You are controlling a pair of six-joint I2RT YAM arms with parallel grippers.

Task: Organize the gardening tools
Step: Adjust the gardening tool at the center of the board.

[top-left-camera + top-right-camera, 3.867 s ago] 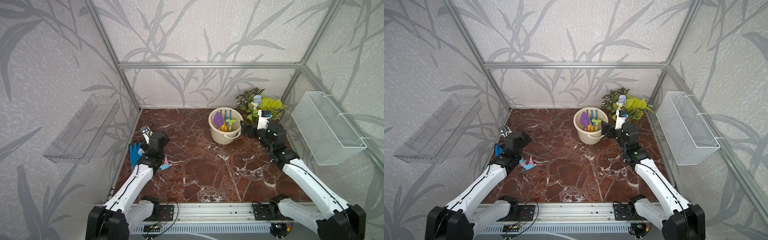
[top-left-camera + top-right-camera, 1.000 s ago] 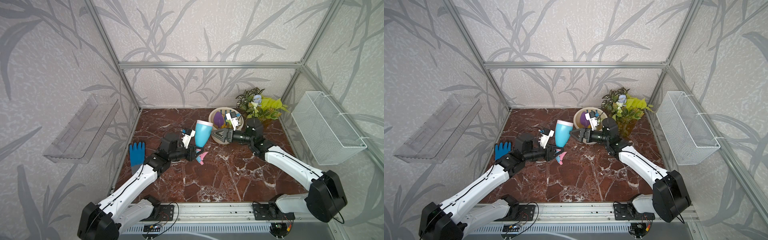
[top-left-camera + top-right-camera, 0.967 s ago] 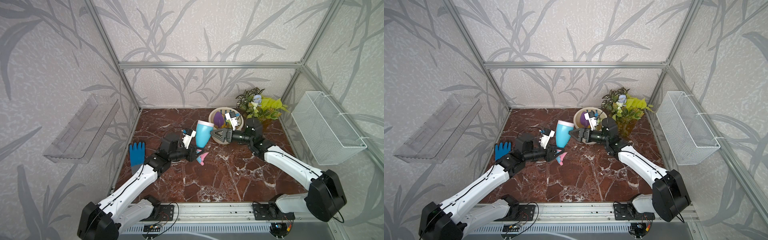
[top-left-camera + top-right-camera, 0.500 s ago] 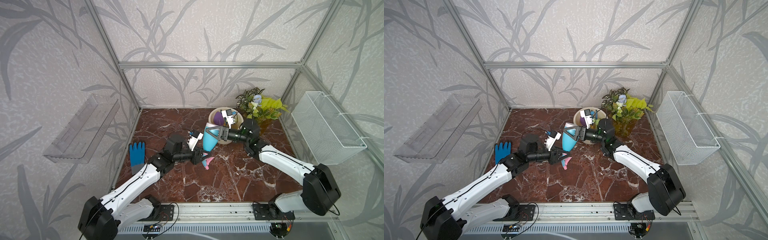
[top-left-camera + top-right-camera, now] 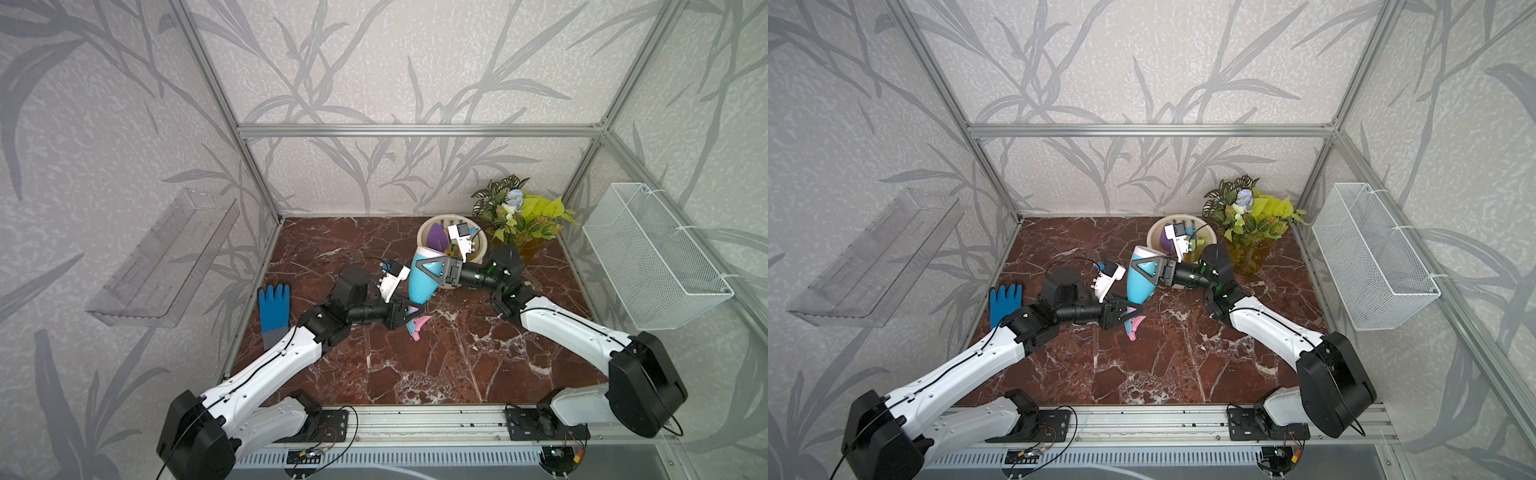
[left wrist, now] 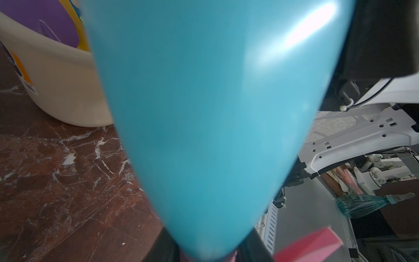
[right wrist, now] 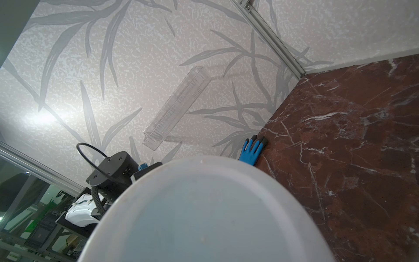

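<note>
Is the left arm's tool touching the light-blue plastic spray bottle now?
Touching. In the left wrist view, the two black fingers of the left tool meet the narrow neck of the light-blue plastic spray bottle on both sides.

Even bright light, blurred wrist close-ups

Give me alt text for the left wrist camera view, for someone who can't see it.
A light-blue spray bottle fills most of the frame, its narrow neck pinched in the left end effector. Beside it, a cream bucket holding a purple trowel stands on the red marble tabletop; the right arm shows beyond it.
</note>
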